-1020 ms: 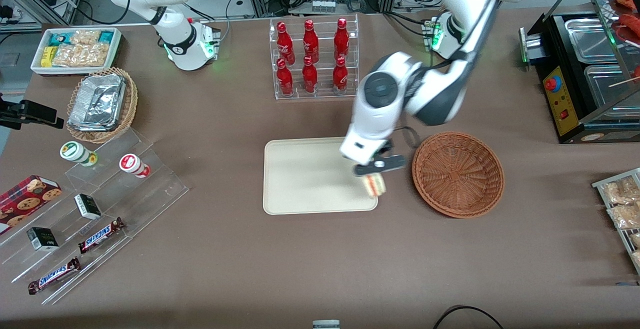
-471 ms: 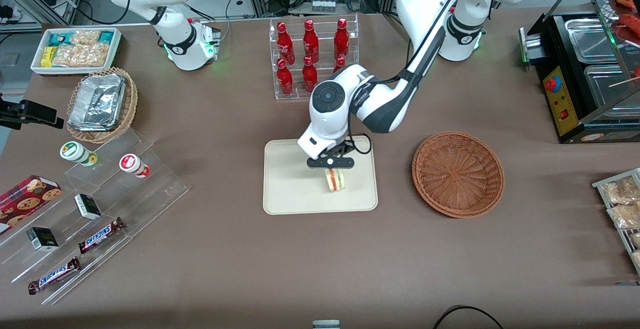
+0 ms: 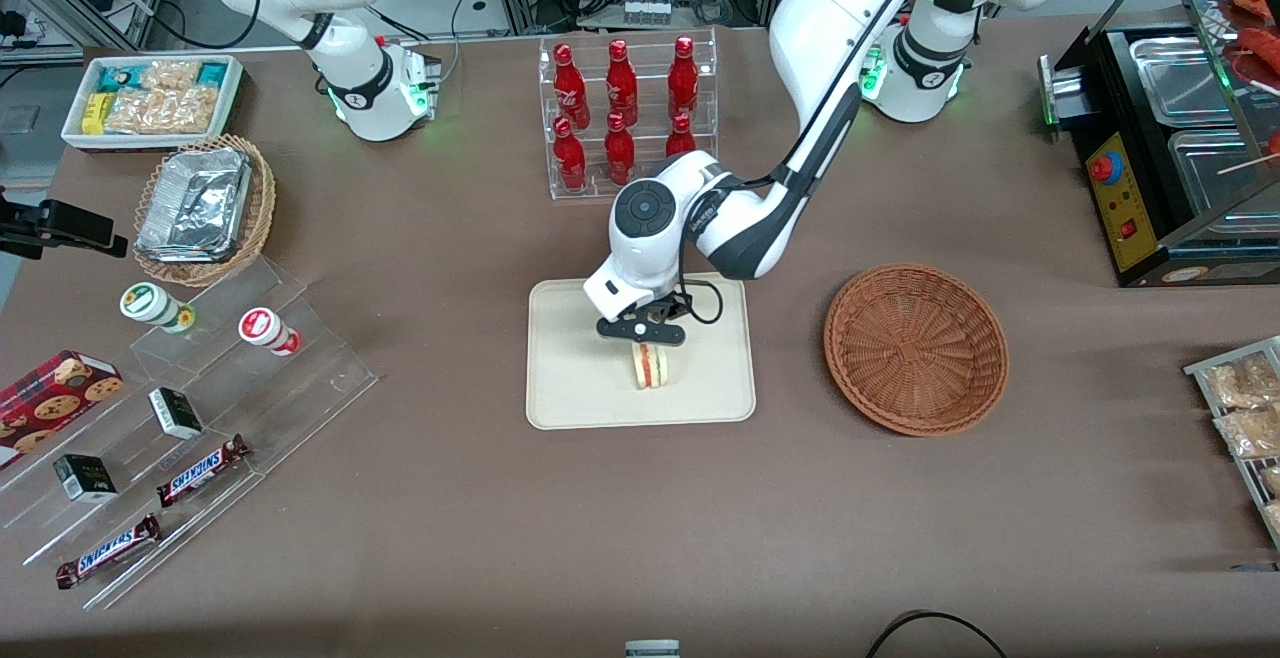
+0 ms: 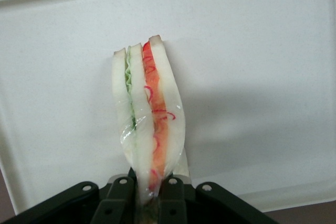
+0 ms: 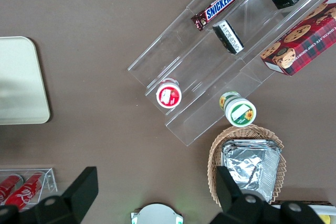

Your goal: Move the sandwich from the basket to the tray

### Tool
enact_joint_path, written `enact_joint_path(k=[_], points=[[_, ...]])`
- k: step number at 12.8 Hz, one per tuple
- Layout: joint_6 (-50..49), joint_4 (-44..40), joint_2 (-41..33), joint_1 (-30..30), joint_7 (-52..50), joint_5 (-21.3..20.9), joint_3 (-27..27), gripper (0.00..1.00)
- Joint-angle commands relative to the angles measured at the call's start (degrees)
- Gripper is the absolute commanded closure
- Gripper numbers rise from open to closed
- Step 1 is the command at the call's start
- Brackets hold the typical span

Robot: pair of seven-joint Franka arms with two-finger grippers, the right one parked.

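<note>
While gripper [image 3: 645, 334] pinches sandwich [image 3: 653, 366] by one end over tray [image 3: 570, 378] at frame centre, basket [image 3: 915, 348] sits empty, right of centre. Transfer nearly done; lowering, release, retreat remain.

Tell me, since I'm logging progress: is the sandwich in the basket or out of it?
Out. The sandwich stands on edge over the tray, pinched in the shut gripper. The basket beside the tray holds nothing.
</note>
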State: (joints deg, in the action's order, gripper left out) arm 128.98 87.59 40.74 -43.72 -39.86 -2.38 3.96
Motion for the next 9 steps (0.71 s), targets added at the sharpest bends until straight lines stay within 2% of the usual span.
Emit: enact_joint_path(k=[1, 2, 3, 4, 7, 9], points=[[0.48, 0.47, 0.03, -1.98, 0.67, -0.7, -0.88, 0.98], [0.4, 0.47, 0.21, -1.98, 0.58, -0.7, -0.88, 0.57], [0.31, 0.47, 0.21, -1.98, 0.75, -0.79, -0.88, 0.03], [0.05, 0.47, 0.04, -1.98, 0.49, -0.7, -0.97, 0.0], [-0.13, 0.12, -1.36, -1.54, -0.39, -0.35, -1.14, 0.0], [-2.92, 1.52, -5.39, -0.32, -0.39, 0.09, -1.23, 0.0]])
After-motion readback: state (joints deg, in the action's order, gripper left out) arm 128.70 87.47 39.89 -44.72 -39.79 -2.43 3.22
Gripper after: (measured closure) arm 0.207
